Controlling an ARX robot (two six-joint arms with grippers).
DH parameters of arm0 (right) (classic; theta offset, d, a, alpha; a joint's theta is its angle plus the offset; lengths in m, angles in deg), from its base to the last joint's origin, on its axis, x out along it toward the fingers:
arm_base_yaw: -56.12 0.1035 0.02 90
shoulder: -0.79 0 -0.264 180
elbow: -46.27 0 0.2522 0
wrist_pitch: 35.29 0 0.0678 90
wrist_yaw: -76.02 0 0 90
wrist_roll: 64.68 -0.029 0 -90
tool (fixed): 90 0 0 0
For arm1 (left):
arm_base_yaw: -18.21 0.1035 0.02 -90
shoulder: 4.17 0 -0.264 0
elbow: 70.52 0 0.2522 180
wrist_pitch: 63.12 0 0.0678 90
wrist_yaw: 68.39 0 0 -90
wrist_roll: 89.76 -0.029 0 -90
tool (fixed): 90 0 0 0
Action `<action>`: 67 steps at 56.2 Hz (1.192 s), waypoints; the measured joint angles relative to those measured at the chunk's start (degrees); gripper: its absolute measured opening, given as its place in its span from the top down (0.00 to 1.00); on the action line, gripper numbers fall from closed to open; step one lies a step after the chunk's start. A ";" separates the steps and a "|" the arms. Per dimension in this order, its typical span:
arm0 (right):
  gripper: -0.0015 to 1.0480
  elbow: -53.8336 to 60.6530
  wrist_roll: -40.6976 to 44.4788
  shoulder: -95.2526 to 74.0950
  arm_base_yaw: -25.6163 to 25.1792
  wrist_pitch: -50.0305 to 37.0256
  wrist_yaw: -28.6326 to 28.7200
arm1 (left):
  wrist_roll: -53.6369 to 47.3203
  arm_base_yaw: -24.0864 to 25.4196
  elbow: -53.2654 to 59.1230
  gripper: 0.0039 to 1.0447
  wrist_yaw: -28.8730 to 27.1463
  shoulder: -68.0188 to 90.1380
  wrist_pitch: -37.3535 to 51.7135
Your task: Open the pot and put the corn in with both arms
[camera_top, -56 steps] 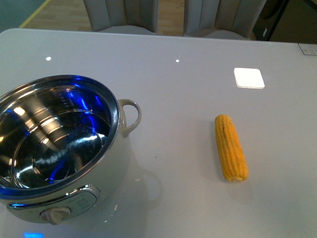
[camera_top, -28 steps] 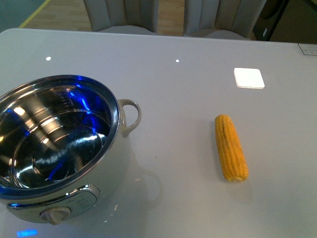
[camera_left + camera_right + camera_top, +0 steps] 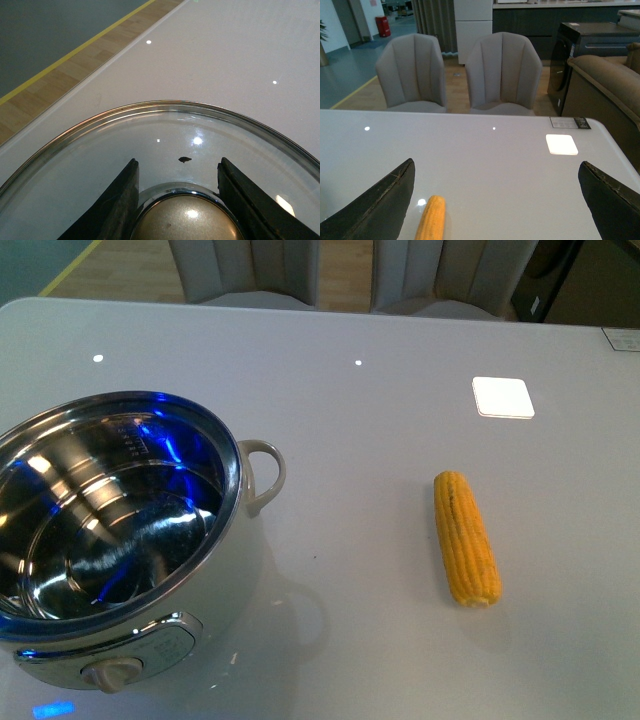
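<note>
The white pot (image 3: 120,540) stands uncovered at the near left of the table, its shiny steel inside showing blue reflections, loop handle (image 3: 262,475) to its right and dial knob (image 3: 112,674) at the front. In the left wrist view my left gripper (image 3: 179,172) is opening around the beige knob (image 3: 185,220) of the glass pot lid (image 3: 160,135), on the white table. The yellow corn (image 3: 466,537) lies on the table right of the pot. My right gripper (image 3: 497,187) is open above the table, with nothing between its fingers. No arm shows in the front view.
A white square pad (image 3: 502,397) lies at the far right of the table (image 3: 380,420). Two grey chairs (image 3: 502,70) stand behind the table's far edge. A dark cabinet and a brown sofa (image 3: 610,75) are beyond, at the right.
</note>
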 joint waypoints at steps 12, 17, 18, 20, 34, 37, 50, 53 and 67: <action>0.08 0.00 0.00 0.00 0.00 0.00 0.00 | -0.02 0.00 0.00 0.16 0.00 0.00 0.15; 0.08 0.00 0.00 0.00 0.00 0.00 0.00 | -0.02 0.00 0.00 0.04 0.00 0.00 0.15; 0.08 0.00 0.00 0.00 0.00 0.00 0.02 | -0.07 0.00 0.00 0.04 0.00 0.00 0.15; 0.08 0.00 0.00 0.00 0.00 0.00 0.00 | -0.04 0.00 0.00 0.06 0.00 0.00 0.17; 0.08 0.00 0.00 0.00 0.00 0.00 0.00 | -0.02 0.00 0.09 0.06 0.00 -0.04 0.17; 0.08 0.00 0.00 0.00 0.00 0.00 0.02 | -0.02 0.00 0.28 0.06 0.00 -0.13 0.17; 0.08 0.00 0.00 0.00 0.00 0.00 0.00 | 1.22 1.01 7.80 0.06 0.68 -11.96 -2.19; 0.08 0.00 0.00 0.02 0.00 0.00 0.02 | 1.84 1.42 8.94 0.06 1.33 -18.80 -4.44; 0.08 0.00 0.00 0.04 0.00 0.00 0.00 | 3.78 2.38 15.32 0.06 5.68 -39.45 -15.47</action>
